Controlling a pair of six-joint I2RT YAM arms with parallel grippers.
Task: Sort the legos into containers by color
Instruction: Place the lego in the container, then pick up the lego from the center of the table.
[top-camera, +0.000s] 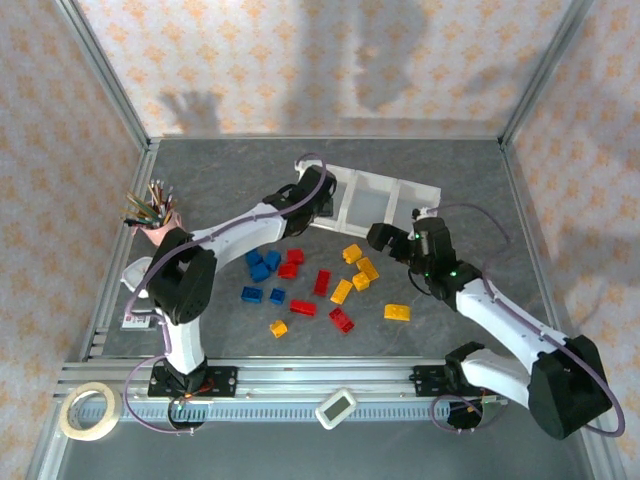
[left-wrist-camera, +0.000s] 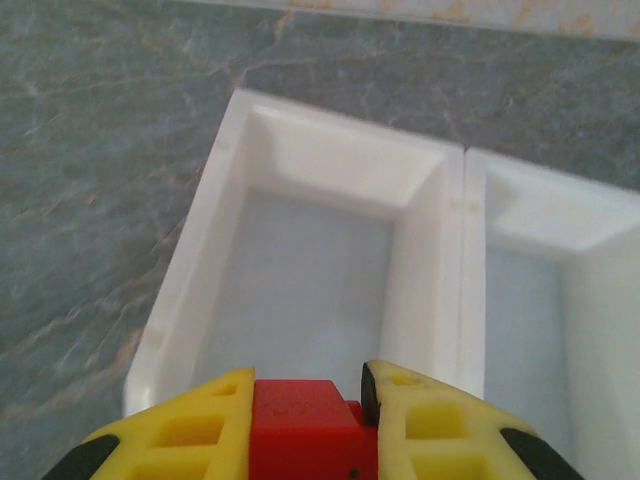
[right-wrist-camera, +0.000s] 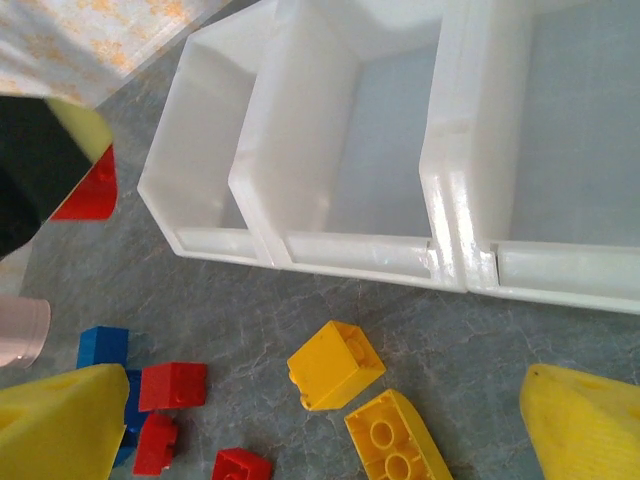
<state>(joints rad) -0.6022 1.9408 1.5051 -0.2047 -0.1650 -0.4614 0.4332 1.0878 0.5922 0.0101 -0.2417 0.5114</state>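
- Loose bricks (top-camera: 302, 307) in red, blue and yellow lay scattered on the near side of the tray (top-camera: 395, 182), unsorted.
- The right gripper (right-wrist-camera: 320, 430) hung over two yellow bricks (right-wrist-camera: 335, 365) just off the tray's near wall. Its jaws were spread wide, with nothing between them.
- The left gripper (left-wrist-camera: 305, 395) was clamped on a red brick (left-wrist-camera: 300, 430), with one finger against each side of it.
- In the left wrist view, the red brick sat at the near rim of the tray's left end compartment (left-wrist-camera: 300, 280). The compartment's open floor lay straight ahead of the fingertips and below them.
- In the right wrist view, the same brick appeared just outside the outer corner of that compartment. It was close to the wall but probably not over the floor.
- The tray's long axis ran across the left gripper's line of approach, with the other two compartments lying further along to the right.
- All three compartments looked empty, so no colour had been assigned to any of them.
- Judgement: the left arm was the nearer to the end compartment. The drop depended on carrying the brick a little forward over the rim before the jaws were released.
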